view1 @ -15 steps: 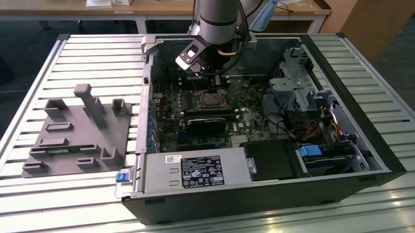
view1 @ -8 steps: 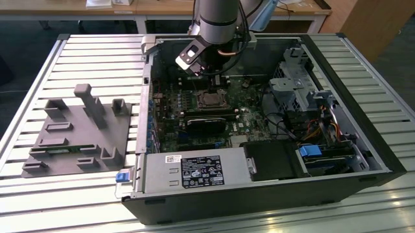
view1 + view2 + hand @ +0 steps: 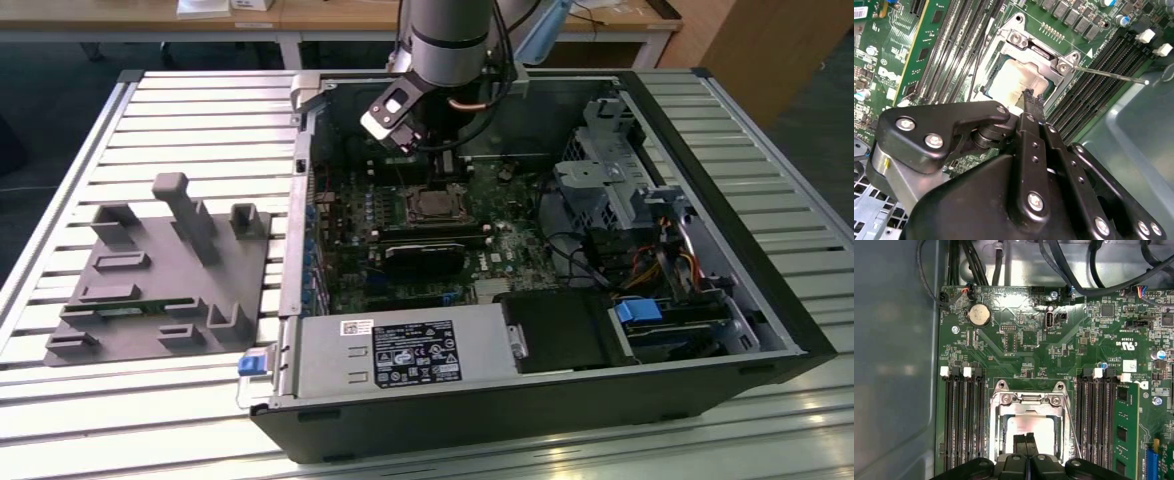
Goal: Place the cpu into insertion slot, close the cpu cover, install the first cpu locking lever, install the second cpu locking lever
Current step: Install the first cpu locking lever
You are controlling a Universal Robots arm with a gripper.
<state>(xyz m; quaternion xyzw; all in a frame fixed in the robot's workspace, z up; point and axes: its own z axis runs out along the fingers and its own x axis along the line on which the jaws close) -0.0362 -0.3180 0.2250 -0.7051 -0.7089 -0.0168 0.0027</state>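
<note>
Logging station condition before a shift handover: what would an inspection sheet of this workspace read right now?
Surface: slatted metal table holds an open computer case.
Job's things: cpu seated on the motherboard, cpu cover down around it; one thin lever sticks out sideways.
Clutter: grey fixture block beside the case.
Grippers: gripper over the cpu, jaws shut, contact unclear.
Cables: black cables beyond the motherboard.
Surroundings: wooden desks behind.

One grey robot arm point(image 3: 447, 35) reaching down from above, black gripper point(image 3: 1029, 96) at its end pointing down, two thin black fingers point(image 3: 1020, 443) pressed tight together in both wrist views, tips side by side
</note>
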